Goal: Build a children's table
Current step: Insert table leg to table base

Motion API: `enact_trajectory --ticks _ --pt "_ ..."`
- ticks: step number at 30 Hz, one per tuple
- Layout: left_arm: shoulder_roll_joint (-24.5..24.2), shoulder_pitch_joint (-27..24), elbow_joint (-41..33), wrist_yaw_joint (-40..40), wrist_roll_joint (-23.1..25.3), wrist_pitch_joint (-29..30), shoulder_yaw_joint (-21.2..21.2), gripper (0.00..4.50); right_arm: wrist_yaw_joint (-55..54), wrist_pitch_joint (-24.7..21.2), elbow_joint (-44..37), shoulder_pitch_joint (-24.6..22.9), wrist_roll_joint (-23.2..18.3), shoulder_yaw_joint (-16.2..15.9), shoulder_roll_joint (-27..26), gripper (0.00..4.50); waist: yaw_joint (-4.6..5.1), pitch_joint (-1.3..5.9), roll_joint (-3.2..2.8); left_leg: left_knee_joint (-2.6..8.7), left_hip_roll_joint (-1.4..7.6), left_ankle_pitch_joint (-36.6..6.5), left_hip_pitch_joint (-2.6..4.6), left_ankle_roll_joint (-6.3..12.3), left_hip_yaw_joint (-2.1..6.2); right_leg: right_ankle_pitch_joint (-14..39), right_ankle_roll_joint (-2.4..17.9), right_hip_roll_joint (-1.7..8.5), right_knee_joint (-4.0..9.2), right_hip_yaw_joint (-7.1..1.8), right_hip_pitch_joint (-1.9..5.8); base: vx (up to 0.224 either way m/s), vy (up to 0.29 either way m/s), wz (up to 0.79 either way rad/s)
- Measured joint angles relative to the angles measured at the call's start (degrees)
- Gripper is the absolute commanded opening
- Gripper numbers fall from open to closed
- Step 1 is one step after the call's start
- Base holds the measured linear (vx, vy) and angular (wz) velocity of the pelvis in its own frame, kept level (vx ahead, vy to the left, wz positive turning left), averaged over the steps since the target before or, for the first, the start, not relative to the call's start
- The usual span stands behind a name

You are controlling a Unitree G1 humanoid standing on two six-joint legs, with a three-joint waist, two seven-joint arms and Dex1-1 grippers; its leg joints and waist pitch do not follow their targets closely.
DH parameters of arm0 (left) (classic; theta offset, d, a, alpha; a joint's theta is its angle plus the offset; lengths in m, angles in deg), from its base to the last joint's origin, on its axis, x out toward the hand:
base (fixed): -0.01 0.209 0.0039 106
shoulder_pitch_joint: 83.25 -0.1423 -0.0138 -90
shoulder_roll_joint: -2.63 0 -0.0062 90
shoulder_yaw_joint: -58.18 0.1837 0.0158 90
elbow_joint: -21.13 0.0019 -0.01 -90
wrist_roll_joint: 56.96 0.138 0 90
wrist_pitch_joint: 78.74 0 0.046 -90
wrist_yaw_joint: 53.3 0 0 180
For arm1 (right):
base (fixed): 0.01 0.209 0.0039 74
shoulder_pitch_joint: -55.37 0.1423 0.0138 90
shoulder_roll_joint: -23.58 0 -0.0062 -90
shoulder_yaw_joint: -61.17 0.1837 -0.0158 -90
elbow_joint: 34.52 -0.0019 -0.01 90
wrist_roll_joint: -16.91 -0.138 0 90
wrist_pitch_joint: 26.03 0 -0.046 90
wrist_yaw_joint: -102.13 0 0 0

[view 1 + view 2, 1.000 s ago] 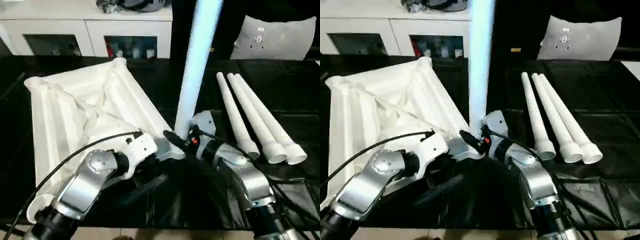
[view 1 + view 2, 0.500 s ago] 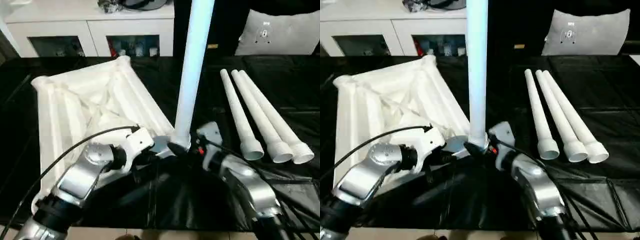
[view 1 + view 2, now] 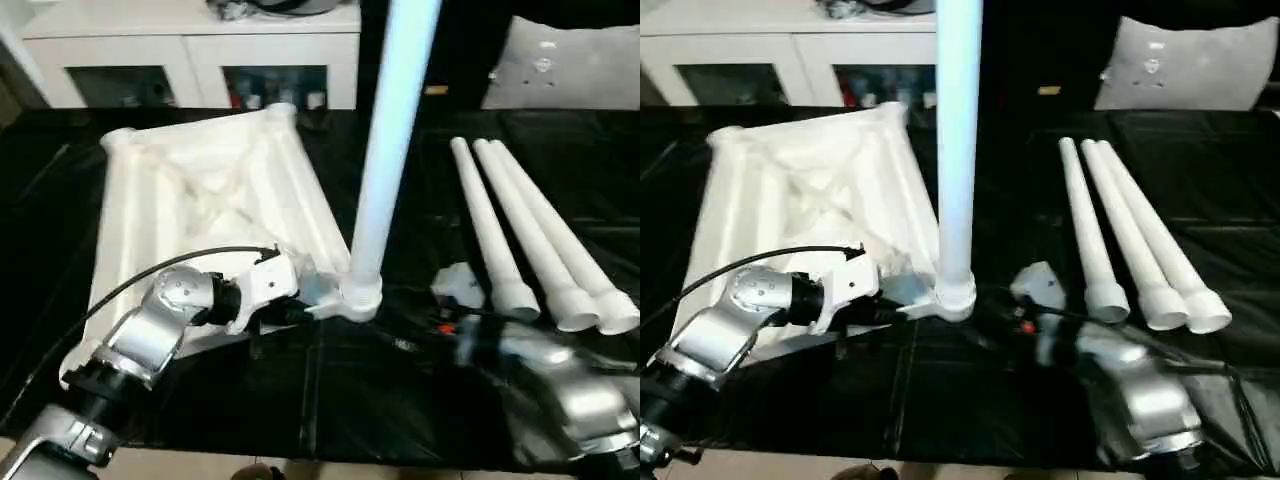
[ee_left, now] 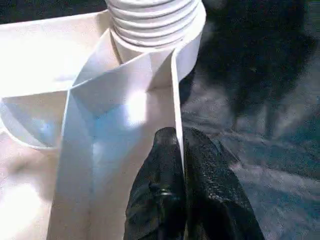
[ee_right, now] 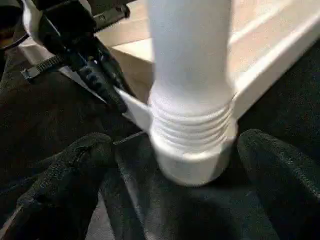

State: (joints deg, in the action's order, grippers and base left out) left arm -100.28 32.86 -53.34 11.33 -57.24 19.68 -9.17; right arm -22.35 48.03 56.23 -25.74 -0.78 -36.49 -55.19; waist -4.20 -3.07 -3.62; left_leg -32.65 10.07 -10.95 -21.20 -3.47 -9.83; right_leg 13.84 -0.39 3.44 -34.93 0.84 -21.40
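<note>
The children's table top [image 3: 200, 190] lies upside down on the black cloth, white with a raised rim. One white leg [image 3: 390, 150] stands upright in the near right corner socket [image 3: 358, 298], its threaded base [image 5: 192, 130] seated there. My left gripper [image 4: 179, 140] is shut on the thin rim wall just beside that socket. My right gripper [image 5: 175, 150] is open; its black fingers [image 5: 70, 180] stand wide on either side of the leg's base, not touching it. Three more legs [image 3: 530, 240] lie side by side to the right.
A white cabinet with glass doors [image 3: 190, 60] runs along the back. A grey-white cushion [image 3: 570, 65] rests at the back right. The black cloth [image 3: 330, 400] covers the work surface up to its near edge.
My right gripper has opened off the upright leg's base and drawn back to the right. The leg stays standing in its socket. My left gripper keeps its hold on the rim. The camera has shifted.
</note>
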Motion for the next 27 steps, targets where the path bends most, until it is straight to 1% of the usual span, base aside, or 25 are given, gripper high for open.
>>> enact_trajectory --ticks 2,5,10,14,15,18,19,20,22,23,25,26,27 --pt "-0.13 1.23 1.34 1.87 0.06 -1.69 1.16 0.0 2.43 0.41 -0.03 0.86 0.37 -0.98 0.92 4.46 -0.67 0.0 0.0 -0.02 0.02 0.08 -0.02 0.13 0.0 0.0 0.0 0.0 -0.03 0.02 -0.02 0.0 0.0 0.0" --pt "-0.6 2.09 2.92 4.07 0.12 -4.84 2.15 0.0 4.52 1.03 0.9 2.53 1.37 -2.24 1.54 4.46 -1.14 0.0 0.0 -0.04 0.02 0.24 -0.03 0.39 0.0 0.0 0.0 0.01 -0.06 0.04 -0.01 0.0 0.0 0.0" --pt "-0.6 3.47 5.56 6.71 0.38 -8.34 2.83 0.0 6.59 1.38 2.97 4.68 1.47 -4.1 1.66 4.46 -1.27 0.0 0.0 -0.15 0.02 0.26 -0.06 0.43 0.0 0.0 0.01 0.04 -0.14 0.05 0.0 0.0 0.0 0.0" --pt "-0.67 3.66 5.72 8.06 0.46 -9.16 3.11 0.0 7.32 1.49 5.62 6.66 1.93 -4.25 0.85 4.46 -1.27 0.0 -0.01 -0.21 0.02 0.26 -0.08 0.44 0.0 -0.01 0.01 0.05 -0.23 0.05 -0.02 0.0 0.0 0.0" --pt "-0.67 3.72 5.83 8.3 0.47 -9.4 3.19 0.0 7.41 1.68 6.38 7.26 2.11 -4.25 0.72 4.17 -1.27 0.0 0.0 -0.23 0.02 0.26 -0.08 0.44 0.0 -0.01 0.01 0.05 -0.24 0.06 -0.02 0.0 0.0 0.0" --pt "-0.64 3.94 6.24 8.52 0.47 -10.13 3.43 0.0 8.19 2.4 7.38 7.71 2.32 -4.42 0.54 4.17 -1.34 0.0 0.0 -0.27 0.03 0.25 -0.1 0.45 0.0 -0.01 0.01 0.05 -0.26 0.06 -0.01 0.0 0.0 0.0" --pt "-0.64 4.0 6.43 8.62 0.47 -10.41 3.44 0.0 8.44 2.58 7.89 7.79 2.31 -4.55 0.47 3.92 -1.32 0.01 -0.01 -0.3 0.02 0.24 -0.1 0.46 0.0 -0.01 0.01 0.05 -0.27 0.06 -0.02 0.0 0.0 0.0" --pt "-0.63 4.06 6.67 8.69 0.47 -10.72 3.44 0.0 8.65 2.6 8.5 8.02 2.29 -4.58 0.45 3.92 -1.31 0.01 -0.01 -0.33 0.03 0.24 -0.1 0.47 0.0 -0.01 0.01 0.05 -0.3 0.06 -0.02 0.0 0.0 0.0" --pt "-0.63 4.16 6.99 8.69 0.5 -11.12 3.44 0.0 9.2 2.6 8.9 8.44 2.27 -4.74 0.44 3.72 -1.28 0.01 -0.01 -0.35 0.04 0.23 -0.1 0.47 0.0 -0.01 0.01 0.05 -0.32 0.06 -0.02 0.0 0.0 0.0" --pt "-0.63 4.19 7.13 8.71 0.5 -11.29 3.44 0.0 9.47 2.6 9.0 8.64 2.27 -4.78 0.44 3.72 -1.27 0.01 -0.01 -0.35 0.04 0.24 -0.1 0.47 0.0 -0.01 0.01 0.05 -0.34 0.06 -0.02 0.0 0.0 0.0" --pt "-0.63 4.21 7.26 8.72 0.54 -11.49 3.44 0.0 9.91 2.6 9.05 8.73 2.28 -4.85 0.41 3.46 -1.27 0.01 -0.01 -0.36 0.06 0.24 -0.09 0.46 0.01 -0.01 0.01 0.04 -0.35 0.07 -0.02 0.0 0.0 0.0" --pt "-0.63 4.21 7.26 8.72 0.56 -11.54 3.44 0.0 10.02 2.6 9.1 8.73 2.27 -4.88 0.39 3.46 -1.27 0.01 -0.01 -0.36 0.06 0.24 -0.09 0.46 0.01 -0.01 0.01 0.05 -0.36 0.07 -0.02 0.0 0.0 0.0" --pt "-0.64 4.21 7.28 8.73 0.57 -11.62 3.44 0.0 10.12 2.66 9.22 8.75 2.27 -4.93 0.36 3.3 -1.27 0.01 -0.01 -0.36 0.06 0.24 -0.09 0.47 0.01 -0.01 0.01 0.04 -0.36 0.07 -0.02 0.0 0.0 0.0"
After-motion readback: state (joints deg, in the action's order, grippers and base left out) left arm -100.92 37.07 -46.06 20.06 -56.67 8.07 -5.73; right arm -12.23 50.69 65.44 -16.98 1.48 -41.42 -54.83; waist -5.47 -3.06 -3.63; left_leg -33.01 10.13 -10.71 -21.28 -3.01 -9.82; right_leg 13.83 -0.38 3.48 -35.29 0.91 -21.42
